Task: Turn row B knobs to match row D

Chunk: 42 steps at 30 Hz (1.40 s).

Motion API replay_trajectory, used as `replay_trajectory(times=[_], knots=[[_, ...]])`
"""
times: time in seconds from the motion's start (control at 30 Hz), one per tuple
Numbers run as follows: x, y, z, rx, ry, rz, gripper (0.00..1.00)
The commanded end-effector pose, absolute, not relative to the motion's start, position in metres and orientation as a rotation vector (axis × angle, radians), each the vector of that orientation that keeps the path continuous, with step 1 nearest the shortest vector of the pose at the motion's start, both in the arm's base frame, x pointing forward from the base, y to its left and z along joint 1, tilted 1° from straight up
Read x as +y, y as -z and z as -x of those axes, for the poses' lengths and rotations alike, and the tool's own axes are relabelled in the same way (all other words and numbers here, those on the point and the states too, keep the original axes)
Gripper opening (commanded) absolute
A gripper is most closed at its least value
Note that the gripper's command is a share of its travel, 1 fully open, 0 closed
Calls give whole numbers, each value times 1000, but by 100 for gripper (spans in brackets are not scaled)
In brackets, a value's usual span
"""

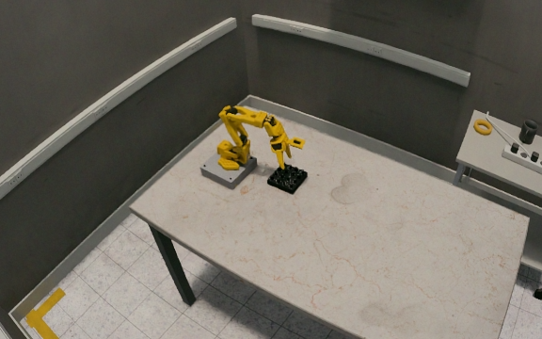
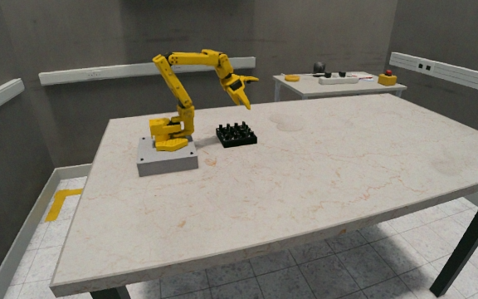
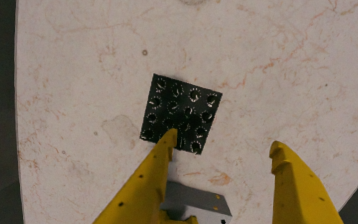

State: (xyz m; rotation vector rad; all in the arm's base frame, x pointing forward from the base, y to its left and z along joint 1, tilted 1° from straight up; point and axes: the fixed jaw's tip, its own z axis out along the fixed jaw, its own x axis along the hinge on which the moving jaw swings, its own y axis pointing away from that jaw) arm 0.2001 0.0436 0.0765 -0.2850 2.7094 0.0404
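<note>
The knob box [image 3: 181, 113] is a small black square with several rows of black knobs ringed by white marks. It lies on the marble table beside the arm's base, and also shows in the top view [image 1: 287, 178] and the exterior view [image 2: 236, 134]. My yellow gripper [image 3: 225, 145] hangs well above the box, pointing down, with its jaws apart and nothing between them. It also shows in the top view [image 1: 289, 151] and the exterior view [image 2: 245, 93]. One fingertip overlaps the box's near edge in the wrist view. The knob pointers are too small to read.
The arm's grey base block [image 2: 167, 159] sits left of the box near the table's edge. A side table [image 1: 518, 155] at the far right holds a power strip, a yellow ring and a dark cup. Grey walls stand behind the table.
</note>
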Motion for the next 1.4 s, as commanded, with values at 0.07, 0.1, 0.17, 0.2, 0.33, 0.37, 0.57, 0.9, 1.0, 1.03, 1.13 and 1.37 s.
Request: replay_trajectory(times=[0.07,0.1,0.17,0.2,0.33,0.37,0.57,0.9,1.0,1.03,1.13,1.37], knots=[[47,-80,-207,2678,-51,281,40],[47,-80,-208,2676,-51,280,40],[47,-80,-208,2673,-51,280,40],[47,-80,-208,2673,-51,280,40],[47,-80,-209,2673,-51,280,40],[47,-80,-209,2673,-51,280,40],[47,-80,-209,2673,-51,280,40],[47,-80,-209,2673,-51,280,40],[47,-80,-209,2673,-51,280,40],[47,-80,-209,2673,-51,280,40],[47,-80,-209,2673,-51,280,40],[47,-80,-209,2673,-51,280,40]])
